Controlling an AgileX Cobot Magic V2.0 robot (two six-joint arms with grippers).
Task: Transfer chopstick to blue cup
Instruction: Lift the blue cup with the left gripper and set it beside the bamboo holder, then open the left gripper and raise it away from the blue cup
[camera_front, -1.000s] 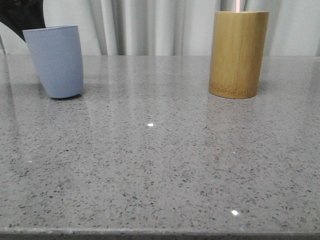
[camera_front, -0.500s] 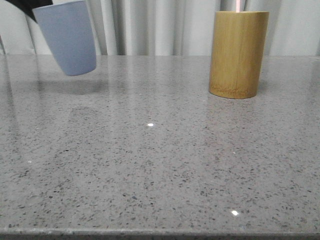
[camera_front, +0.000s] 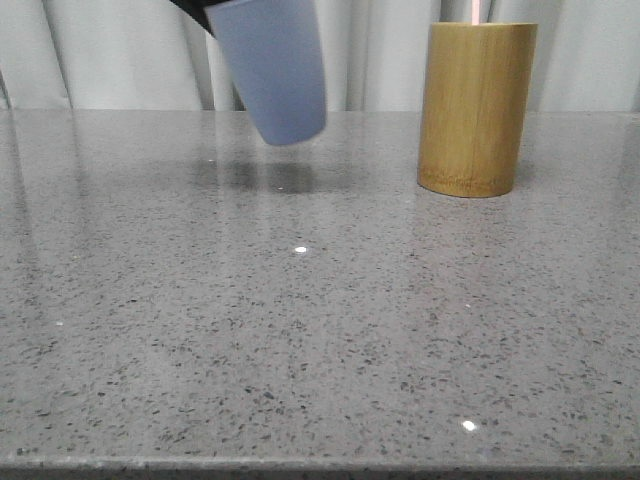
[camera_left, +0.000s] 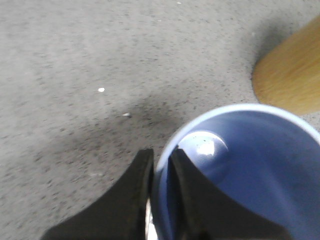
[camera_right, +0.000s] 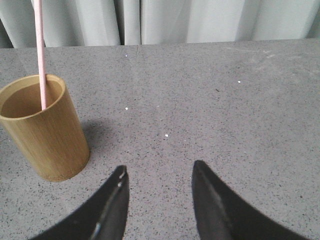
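The blue cup (camera_front: 272, 70) hangs tilted in the air above the table, left of the bamboo cylinder (camera_front: 475, 108). My left gripper (camera_left: 161, 159) is shut on the cup's rim (camera_left: 165, 150), one finger inside and one outside; the cup's inside is empty. Only a dark bit of that gripper shows at the top of the front view. A pale pink chopstick (camera_right: 40, 50) stands in the bamboo cylinder (camera_right: 42, 130); its tip shows in the front view (camera_front: 476, 10). My right gripper (camera_right: 159, 172) is open and empty above the table, beside the cylinder.
The grey speckled table (camera_front: 300, 330) carries only the bamboo cylinder. Pale curtains (camera_front: 370, 50) hang behind the far edge. The table's front edge runs along the bottom of the front view.
My left gripper has lifted the blue cup off the table at the far left and carried it right, toward the bamboo cylinder. The cylinder and chopstick have not moved.
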